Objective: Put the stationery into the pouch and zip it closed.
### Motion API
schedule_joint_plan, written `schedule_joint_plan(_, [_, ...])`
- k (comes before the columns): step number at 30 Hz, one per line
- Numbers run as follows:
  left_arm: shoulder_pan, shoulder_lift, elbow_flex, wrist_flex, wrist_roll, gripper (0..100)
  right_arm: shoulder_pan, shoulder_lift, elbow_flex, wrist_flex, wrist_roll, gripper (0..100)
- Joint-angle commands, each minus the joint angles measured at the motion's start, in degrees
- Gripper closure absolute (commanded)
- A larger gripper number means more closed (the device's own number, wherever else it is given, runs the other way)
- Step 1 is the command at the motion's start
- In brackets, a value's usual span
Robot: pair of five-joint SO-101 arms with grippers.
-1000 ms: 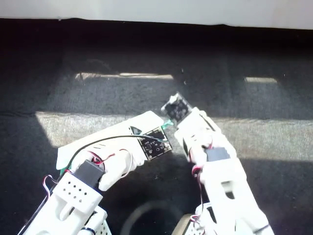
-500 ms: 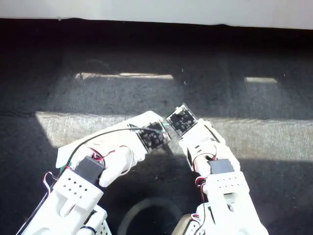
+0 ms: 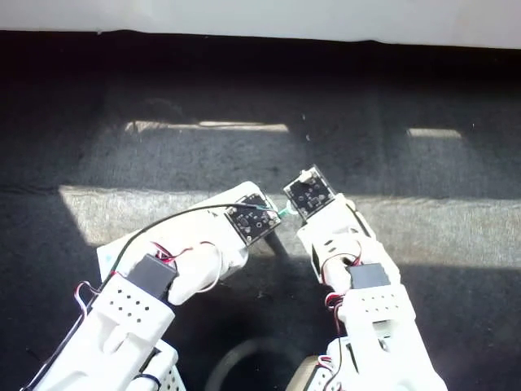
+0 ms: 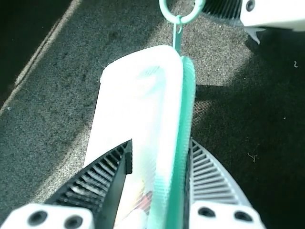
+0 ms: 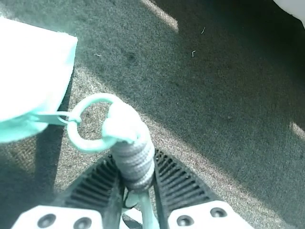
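The pouch [image 4: 143, 119] lies on the dark mat [image 3: 366, 163], near the middle, with the left gripper [image 4: 159, 143] clamped across it. The right gripper [image 5: 135, 157] is clenched on the cord [image 5: 131, 143] knotted to the green zipper ring [image 5: 91, 98], just past the pouch's end. The mat stretches well beyond both to the pale strip [image 3: 326, 16] along the far edge. Since a second ago, the right gripper has shifted slightly rightward and the left wrist has edged forward, covering more of the pouch.
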State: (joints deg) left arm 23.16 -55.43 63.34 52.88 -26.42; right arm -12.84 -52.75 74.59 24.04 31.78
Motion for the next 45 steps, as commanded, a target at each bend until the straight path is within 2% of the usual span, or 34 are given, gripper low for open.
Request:
schedule_joint_plan(1, [1.71,3.03,-2.95,-1.58,1.14,81,0.48,-0.84,-3.38,1.27,-2.11,99.2])
schedule_joint_plan(5, [1.71,10.86,-6.37,-8.62,5.19,81,-0.04,-0.84,-6.73,6.46,-2.29,99.2])
schedule_joint_plan(13, [1.63,26.24,-21.32,-8.70,7.56,81,-0.22,-1.27,-9.01,8.04,-2.29,99.2])
schedule_joint_plan(17, [3.03,31.08,-21.32,-8.18,7.82,81,0.57,-0.84,-8.57,8.04,-1.93,99.2])
schedule_joint_plan(20, [5.05,31.78,-21.85,-6.33,11.69,80,1.19,-0.84,-8.48,8.04,-1.93,99.2])
schedule_joint_plan(24, [5.85,33.27,-21.76,-12.22,16.26,76,1.63,-0.84,-8.48,8.04,-1.93,99.2])
schedule_joint_plan(31, [6.81,44.62,-23.16,-18.73,16.53,77,1.71,-0.84,-8.31,8.04,-1.93,99.2])
schedule_joint_plan(38, [9.98,51.38,-31.78,-15.30,16.62,77,1.80,-0.75,-8.31,8.04,-1.93,99.2])
schedule_joint_plan(45, [10.77,51.82,-28.88,-12.75,16.35,77,1.80,-0.75,-8.66,8.04,-1.93,99.2])
